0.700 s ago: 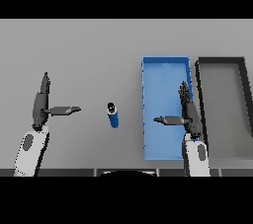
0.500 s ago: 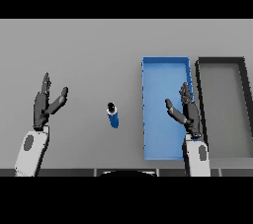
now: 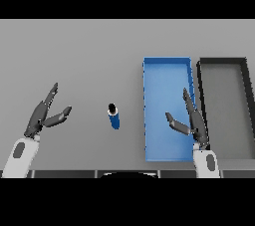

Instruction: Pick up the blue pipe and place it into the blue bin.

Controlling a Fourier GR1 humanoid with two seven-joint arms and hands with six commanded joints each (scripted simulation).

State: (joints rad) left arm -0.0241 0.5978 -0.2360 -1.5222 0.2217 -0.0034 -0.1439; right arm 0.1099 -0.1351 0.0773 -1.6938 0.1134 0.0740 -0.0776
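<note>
A short blue pipe [image 3: 114, 117] with a dark open end stands upright on the grey table, left of the blue bin [image 3: 167, 65]. My right hand [image 3: 192, 120] hovers open over the bin's right near part, well right of the pipe, fingers pointing away from me and thumb out to the left. Far left of the pipe, my left hand [image 3: 43, 115] is open, its fingers spread and angled up to the right. Neither hand touches the pipe.
A black bin [image 3: 222, 62] stands directly right of the blue bin, their long sides almost touching. Grey table surface stretches behind and to the left of the pipe.
Both hands' thumbs have swung from sideways to angled upward, nearer the fingers. The left hand has tilted to the right. The pipe and both bins have stayed put.
</note>
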